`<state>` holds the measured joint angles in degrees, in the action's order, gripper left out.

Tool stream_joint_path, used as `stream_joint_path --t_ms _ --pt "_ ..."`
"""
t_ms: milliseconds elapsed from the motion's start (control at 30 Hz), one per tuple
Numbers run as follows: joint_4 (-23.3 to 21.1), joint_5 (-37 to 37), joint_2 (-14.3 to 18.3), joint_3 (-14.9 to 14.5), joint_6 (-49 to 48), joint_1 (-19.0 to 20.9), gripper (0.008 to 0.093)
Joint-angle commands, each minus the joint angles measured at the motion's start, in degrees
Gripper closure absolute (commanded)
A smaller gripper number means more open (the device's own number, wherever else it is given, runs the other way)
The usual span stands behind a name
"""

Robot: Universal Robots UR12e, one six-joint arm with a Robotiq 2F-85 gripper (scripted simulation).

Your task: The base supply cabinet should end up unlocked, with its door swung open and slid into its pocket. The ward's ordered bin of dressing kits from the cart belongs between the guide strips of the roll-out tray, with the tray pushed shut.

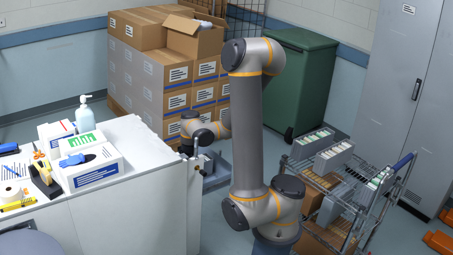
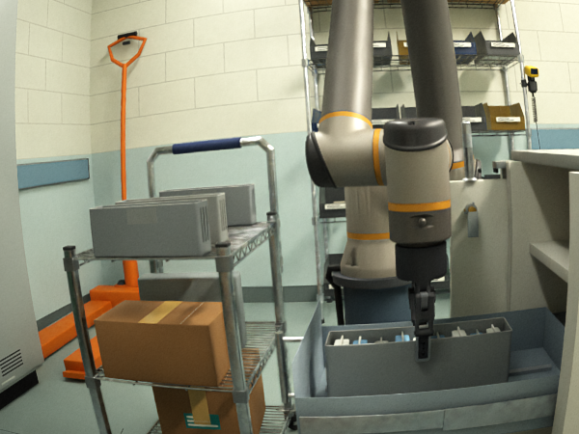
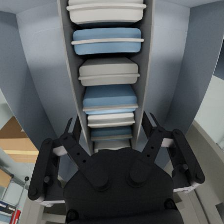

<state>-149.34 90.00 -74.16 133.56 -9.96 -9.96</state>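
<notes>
The roll-out tray (image 2: 425, 396) stands pulled out of the white base cabinet (image 1: 133, 190), and a grey bin (image 2: 417, 355) of blue and white dressing kits (image 3: 108, 71) rests in it. My gripper (image 2: 422, 345) hangs straight down over the middle of the bin, open and holding nothing, with a finger on either side of the bin's long walls (image 3: 110, 137). The cabinet door (image 1: 194, 177) stands edge-on at the cabinet's corner, with a key (image 1: 200, 171) in its lock. The guide strips are hidden under the bin.
Three more grey bins (image 1: 312, 144) (image 1: 334, 157) (image 1: 377, 185) sit on the top shelf of the wire cart (image 1: 342, 196) right of my base. Stacked cartons (image 1: 164, 73) and a green wheeled bin (image 1: 297, 82) stand behind the tray. A wire shelf rack (image 2: 410, 67) rises behind my arm.
</notes>
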Motion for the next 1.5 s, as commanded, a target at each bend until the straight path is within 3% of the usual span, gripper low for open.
stream_joint_path --t_ms 0,1467 --pt "0.0 0.0 -0.05 -0.04 0.0 0.0 0.008" --pt "7.75 0.0 -6.16 -1.7 0.0 0.0 0.008"
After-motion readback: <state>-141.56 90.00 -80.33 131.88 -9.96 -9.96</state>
